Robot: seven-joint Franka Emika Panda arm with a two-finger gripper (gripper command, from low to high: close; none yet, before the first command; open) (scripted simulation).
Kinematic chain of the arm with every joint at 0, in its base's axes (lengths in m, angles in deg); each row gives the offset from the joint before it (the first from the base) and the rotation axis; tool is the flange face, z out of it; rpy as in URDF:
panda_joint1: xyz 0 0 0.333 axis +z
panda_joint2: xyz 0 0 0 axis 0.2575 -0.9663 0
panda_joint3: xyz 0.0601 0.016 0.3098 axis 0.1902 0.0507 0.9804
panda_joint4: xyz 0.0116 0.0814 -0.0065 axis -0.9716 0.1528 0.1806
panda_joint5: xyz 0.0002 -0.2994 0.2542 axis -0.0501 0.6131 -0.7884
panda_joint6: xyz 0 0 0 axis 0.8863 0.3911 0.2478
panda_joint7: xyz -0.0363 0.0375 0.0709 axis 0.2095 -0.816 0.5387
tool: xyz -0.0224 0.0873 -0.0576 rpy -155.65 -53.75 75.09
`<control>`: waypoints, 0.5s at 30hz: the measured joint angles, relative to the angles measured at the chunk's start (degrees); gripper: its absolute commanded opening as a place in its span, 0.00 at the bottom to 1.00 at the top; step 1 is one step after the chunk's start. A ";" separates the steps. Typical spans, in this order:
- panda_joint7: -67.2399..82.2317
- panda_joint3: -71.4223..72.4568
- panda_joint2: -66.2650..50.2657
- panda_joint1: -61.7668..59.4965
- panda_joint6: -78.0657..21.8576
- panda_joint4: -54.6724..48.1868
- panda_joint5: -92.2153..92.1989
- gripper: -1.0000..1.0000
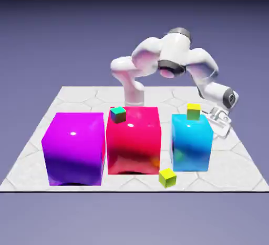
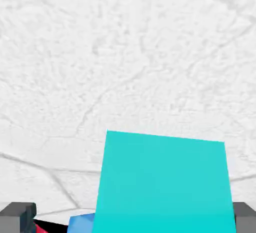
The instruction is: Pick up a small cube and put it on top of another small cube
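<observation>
A small cube (image 2: 162,182), plain turquoise, fills the lower middle of the hand view on the white table. My gripper (image 2: 131,217) is open, with one grey fingertip (image 2: 17,216) left of the cube and the other at its right edge. A gap shows on the left side. In the exterior view my gripper (image 1: 220,124) hangs low by the table, just right of the big cyan block (image 1: 192,143), and this cube is hidden there. Another small cube (image 1: 118,114) with a teal top sits on the big red block (image 1: 133,140).
A big magenta block (image 1: 74,146) stands at the exterior view's left, beside the red one. One small yellow cube (image 1: 193,111) rests on the cyan block, another (image 1: 167,177) lies on the table near the front edge. The arm arches over from the back.
</observation>
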 measured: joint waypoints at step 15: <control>-0.11 0.24 -0.38 -0.28 -0.30 0.00 0.21 0.00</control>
